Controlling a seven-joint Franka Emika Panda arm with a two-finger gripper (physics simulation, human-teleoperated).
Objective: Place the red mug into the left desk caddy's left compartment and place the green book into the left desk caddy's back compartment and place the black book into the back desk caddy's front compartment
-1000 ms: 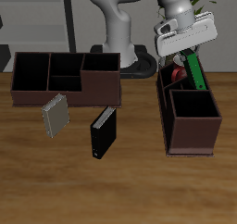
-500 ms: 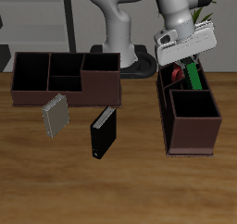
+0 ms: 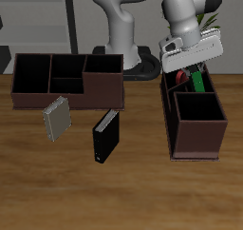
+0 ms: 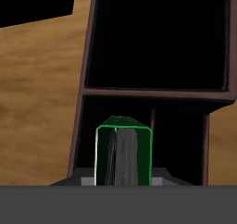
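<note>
The gripper hovers above the left desk caddy, its fingers closed on the green book. It is lowering the green book upright into the caddy's back compartment, beside the red mug. The black book stands on the table before the back desk caddy.

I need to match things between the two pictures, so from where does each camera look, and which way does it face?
Exterior view: in front of and above the table, facing the arm; shows the arm, gripper, both caddies, black book, grey book.
Wrist view: on the gripper, looking down into the left desk caddy; a strip of gripper body and both fingertips show.
Shared: the green book and that caddy.
</note>
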